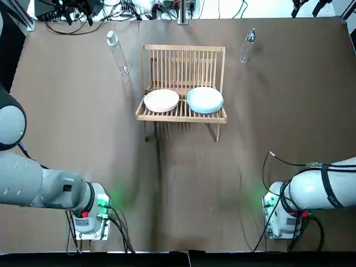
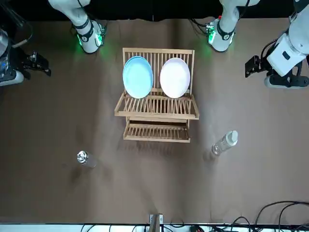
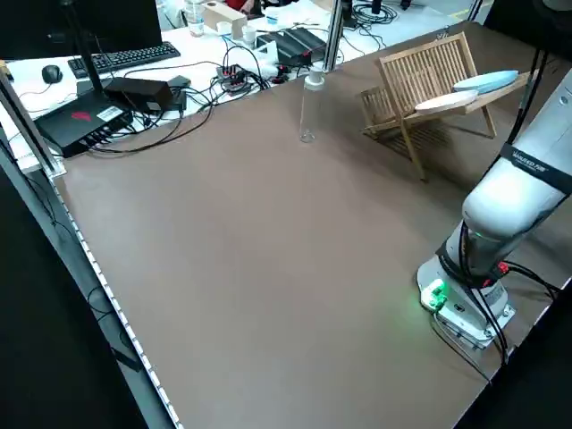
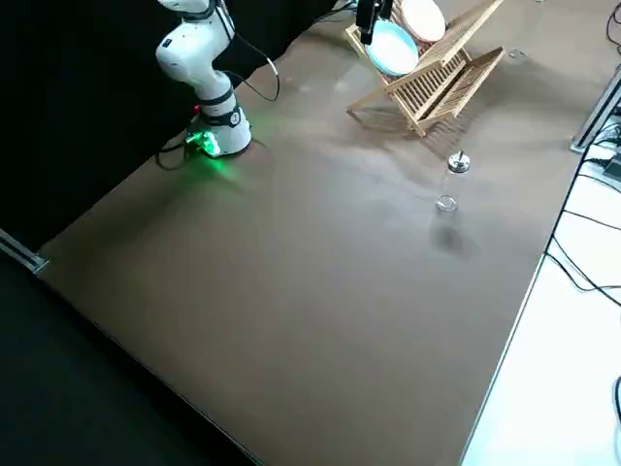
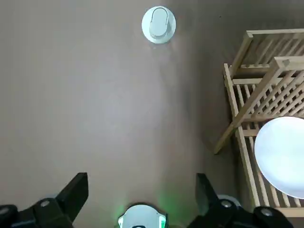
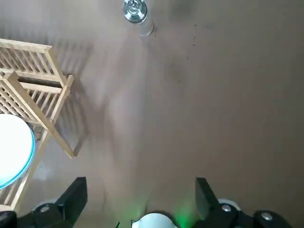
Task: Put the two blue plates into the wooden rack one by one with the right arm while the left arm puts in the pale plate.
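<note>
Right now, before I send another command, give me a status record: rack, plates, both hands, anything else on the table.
rack: wooden rack, standing centred between the arms
pale plate: pale plate in the rack, on the robot's left side
blue plate: blue plate in the rack, beside the pale one on the right; cannot tell if a second sits behind it
left hand: left hand open, empty, high over the table in front of its own base
right hand: right hand open, empty, high over the table in front of its own base
other: white-capped bottle and metal-capped bottle, upright, flanking the rack
</note>
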Available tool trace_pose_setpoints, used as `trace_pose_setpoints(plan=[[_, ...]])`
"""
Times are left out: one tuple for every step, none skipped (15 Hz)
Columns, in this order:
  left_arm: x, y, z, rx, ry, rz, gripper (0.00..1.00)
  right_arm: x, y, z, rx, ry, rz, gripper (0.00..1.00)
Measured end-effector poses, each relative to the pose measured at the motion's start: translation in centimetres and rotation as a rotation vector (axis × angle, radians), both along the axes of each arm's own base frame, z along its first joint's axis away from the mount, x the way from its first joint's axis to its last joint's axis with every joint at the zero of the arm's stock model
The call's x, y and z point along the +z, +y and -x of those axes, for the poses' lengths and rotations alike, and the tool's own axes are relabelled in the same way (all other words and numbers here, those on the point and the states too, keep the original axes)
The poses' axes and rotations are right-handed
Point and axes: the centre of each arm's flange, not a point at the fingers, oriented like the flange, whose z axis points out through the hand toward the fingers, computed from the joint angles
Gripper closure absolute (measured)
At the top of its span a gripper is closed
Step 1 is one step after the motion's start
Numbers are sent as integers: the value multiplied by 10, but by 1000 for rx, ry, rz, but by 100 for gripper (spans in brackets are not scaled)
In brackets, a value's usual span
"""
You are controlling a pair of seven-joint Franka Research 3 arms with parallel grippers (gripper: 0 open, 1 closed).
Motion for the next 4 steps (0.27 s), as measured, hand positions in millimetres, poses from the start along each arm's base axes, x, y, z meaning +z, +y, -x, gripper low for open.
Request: trace_pose_setpoints(plan=[[0,0,0,0,-1,0,0,-1,2,0,3,2,0,0],[1,0,0,-1,-2,0,0,-2,5,0,9,3,0,0],[1,0,0,-1,-3,1,0,-2,8,0,15,3,0,0],[2,0,0,-1,-3,1,0,-2,11,1,21,3,0,0]])
